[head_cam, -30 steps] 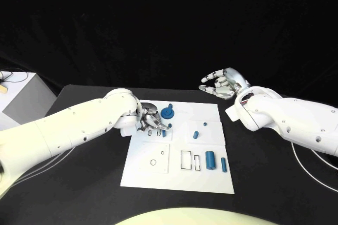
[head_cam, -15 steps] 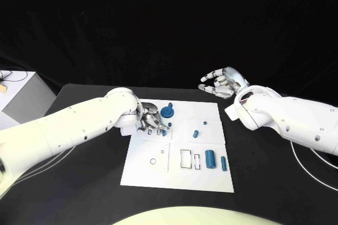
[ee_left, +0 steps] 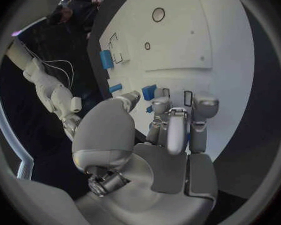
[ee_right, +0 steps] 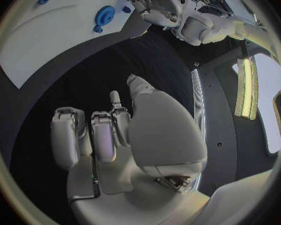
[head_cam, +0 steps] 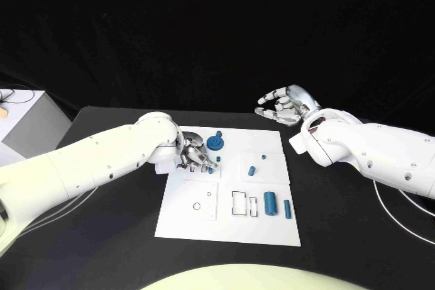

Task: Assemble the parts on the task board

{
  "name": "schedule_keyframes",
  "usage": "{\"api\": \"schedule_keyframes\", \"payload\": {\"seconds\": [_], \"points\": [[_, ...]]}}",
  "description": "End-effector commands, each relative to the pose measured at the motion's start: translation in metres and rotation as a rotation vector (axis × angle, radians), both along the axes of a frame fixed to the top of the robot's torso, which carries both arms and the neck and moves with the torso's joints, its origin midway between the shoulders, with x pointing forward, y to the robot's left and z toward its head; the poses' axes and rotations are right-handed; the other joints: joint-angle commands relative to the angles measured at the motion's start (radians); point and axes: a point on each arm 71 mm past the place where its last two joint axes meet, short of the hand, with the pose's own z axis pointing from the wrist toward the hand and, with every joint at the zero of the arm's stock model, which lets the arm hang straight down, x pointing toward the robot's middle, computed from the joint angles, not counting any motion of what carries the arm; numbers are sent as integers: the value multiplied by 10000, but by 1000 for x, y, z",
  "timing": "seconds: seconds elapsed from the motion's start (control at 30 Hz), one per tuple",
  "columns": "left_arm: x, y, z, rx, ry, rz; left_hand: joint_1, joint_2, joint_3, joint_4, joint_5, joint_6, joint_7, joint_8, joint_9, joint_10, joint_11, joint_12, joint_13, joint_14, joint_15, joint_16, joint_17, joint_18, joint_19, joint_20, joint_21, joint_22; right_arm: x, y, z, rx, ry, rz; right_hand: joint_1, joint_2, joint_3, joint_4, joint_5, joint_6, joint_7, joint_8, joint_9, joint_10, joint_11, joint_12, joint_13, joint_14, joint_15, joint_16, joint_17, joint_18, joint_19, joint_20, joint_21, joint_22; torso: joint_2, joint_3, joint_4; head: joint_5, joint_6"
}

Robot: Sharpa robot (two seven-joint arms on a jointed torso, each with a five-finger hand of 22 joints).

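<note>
The white task board [head_cam: 227,230] lies mid-table. My left hand [head_cam: 192,156] reaches down over its far left part, beside two narrow slots [ee_left: 188,97]. Its thumb and fingers are partly open above a small blue part [ee_left: 148,91]. A blue gear-shaped part [head_cam: 215,144] stands just beyond that hand. Two small blue parts [head_cam: 252,172] sit near the board's middle, and two blue cylinders [head_cam: 270,204] lie beside rectangular outlines on the near right. My right hand [head_cam: 285,106] hangs raised past the board's far right corner, fingers loosely curled, holding nothing.
A white box [head_cam: 27,117] stands at the table's far left edge. White cables [head_cam: 399,208] trail over the table on the right, under my right arm. The black table [head_cam: 335,239] runs bare around the board.
</note>
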Motion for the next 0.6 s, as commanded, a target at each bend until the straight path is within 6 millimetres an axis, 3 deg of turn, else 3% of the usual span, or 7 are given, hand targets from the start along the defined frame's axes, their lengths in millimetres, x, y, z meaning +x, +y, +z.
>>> {"api": "schedule_keyframes", "payload": {"seconds": [0.03,0.6], "points": [[-2,-2,0,-73,222,-147,120,10,40,-66,-31,-66,-13,66,40,-79,5,-35,0,406,-69,-34,1049,-76,-66,-24,43,7,0,2,-1,-73,21,165,-77,-3,50,12,16,-56,-19,19,-1,-50,-11,-20,1117,830,3,-4,1755,104,527,25,-68,1641,-8,4,4,9,-16],[0,-4,-4,-159,415,-102,895,194,526,-142,-19,-177,-43,96,318,-152,-23,-36,-16,391,-88,-34,1047,-72,-119,-27,70,28,-1,3,-2,-75,98,247,-77,-3,50,12,16,-56,-19,19,-1,-50,-11,-20,1117,830,3,-4,1755,104,527,25,-68,1641,11,-3,-11,-23,-48]]}}
